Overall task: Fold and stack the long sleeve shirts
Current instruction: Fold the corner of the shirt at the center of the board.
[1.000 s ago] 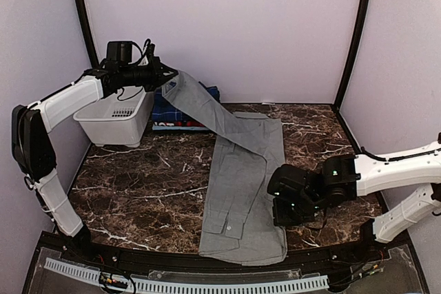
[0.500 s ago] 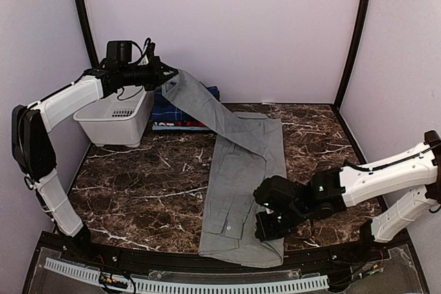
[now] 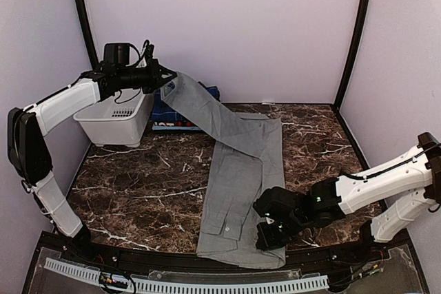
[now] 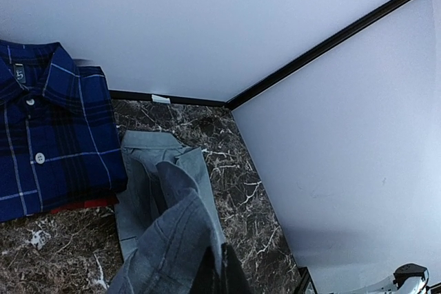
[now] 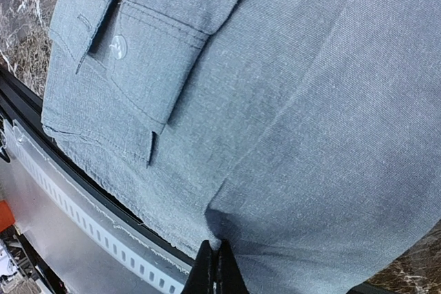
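The plain light grey shirt (image 3: 241, 184) lies lengthwise on the table, its near end at the front edge. One sleeve (image 3: 200, 105) is stretched up and back to my left gripper (image 3: 167, 77), which is shut on its cuff (image 4: 179, 239) high above the back left. My right gripper (image 3: 270, 233) is shut on the grey shirt's near right edge (image 5: 227, 228) at the table front. The dark blue plaid shirt (image 4: 48, 135) lies folded at the back, also seen in the top view (image 3: 176, 111), with a red edge (image 4: 83, 204) beneath it.
A white plastic basket (image 3: 117, 118) stands at the back left under my left arm. Dark marble table (image 3: 138, 184) spreads left of the shirt. A black rim and perforated white strip (image 3: 207, 284) run along the front edge. Purple walls enclose the back and sides.
My right gripper has moved left and toward the front edge, down onto the grey shirt's near right edge, and is now shut on it. My left gripper still holds the sleeve up.
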`<state>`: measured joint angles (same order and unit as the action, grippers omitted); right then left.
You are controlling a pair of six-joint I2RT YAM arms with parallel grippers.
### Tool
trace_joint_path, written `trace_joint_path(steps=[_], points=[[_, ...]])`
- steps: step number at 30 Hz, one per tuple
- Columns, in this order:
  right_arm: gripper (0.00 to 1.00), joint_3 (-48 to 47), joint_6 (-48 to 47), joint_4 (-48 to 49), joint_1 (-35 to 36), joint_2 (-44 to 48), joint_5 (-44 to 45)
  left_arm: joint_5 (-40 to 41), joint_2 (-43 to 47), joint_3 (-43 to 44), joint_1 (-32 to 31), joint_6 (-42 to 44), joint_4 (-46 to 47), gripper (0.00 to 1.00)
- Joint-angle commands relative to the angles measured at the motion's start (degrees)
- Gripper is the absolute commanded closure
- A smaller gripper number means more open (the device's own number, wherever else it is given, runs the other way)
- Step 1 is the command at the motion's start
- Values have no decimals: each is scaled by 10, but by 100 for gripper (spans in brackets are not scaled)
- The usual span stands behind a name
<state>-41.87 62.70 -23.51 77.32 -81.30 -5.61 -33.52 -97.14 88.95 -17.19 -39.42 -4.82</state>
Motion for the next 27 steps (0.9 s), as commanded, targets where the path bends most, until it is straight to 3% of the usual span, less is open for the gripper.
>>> trace_joint_path(steps=[1,12,21,27], points=[[100,6,3,27,8,-5,-10,-16,48,-27,2,10,16,100],[100,2,-2,42,8,-12,-13,-20,66,-86,-21,9,23,100],[57,-11,-6,26,-3,41,20,-29,67,-90,-34,20,18,100],[55,-44,-32,-14,-103,94,85,-63,62,-91,-54,36,22,100]])
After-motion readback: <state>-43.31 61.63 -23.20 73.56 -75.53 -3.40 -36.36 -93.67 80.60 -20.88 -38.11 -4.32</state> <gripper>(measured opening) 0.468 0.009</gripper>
